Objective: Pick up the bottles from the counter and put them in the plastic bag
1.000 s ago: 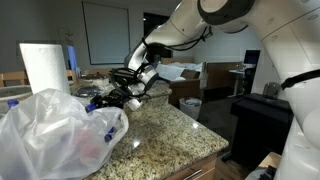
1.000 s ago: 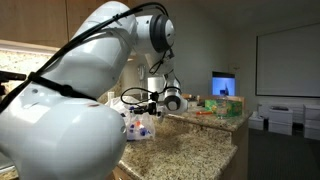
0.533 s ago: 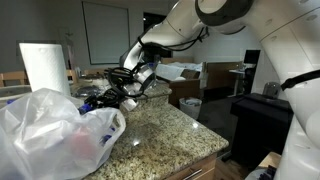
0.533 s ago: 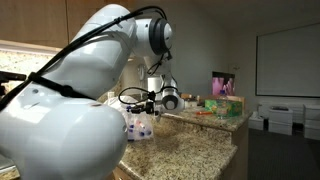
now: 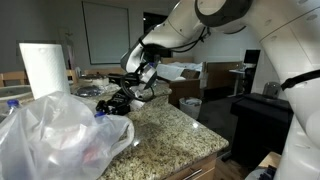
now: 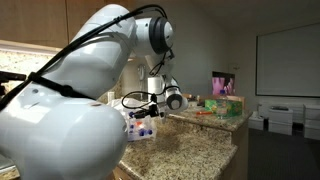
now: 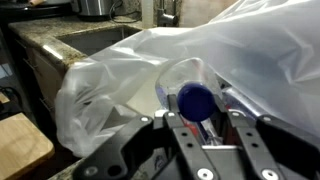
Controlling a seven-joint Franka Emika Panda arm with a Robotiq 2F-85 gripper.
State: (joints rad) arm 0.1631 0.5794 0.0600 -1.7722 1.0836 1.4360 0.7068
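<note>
One paper towel roll stands upright at the far left in an exterior view, out of my path. Next to it is the plastic bag, one only, slumped on the counter with its mouth gaping toward me; I judge that is why I come at it from the side. At that mouth my claw is clamped on one bottle. In the wrist view its blue cap points back at the camera, its body seems nipped between my fingers, and bag film billows around it. I grip hard so it cannot slip before it is inside. Further right the granite runs on. Other bottles I cannot count, since the crinkled film blurs whatever lies within.
</note>
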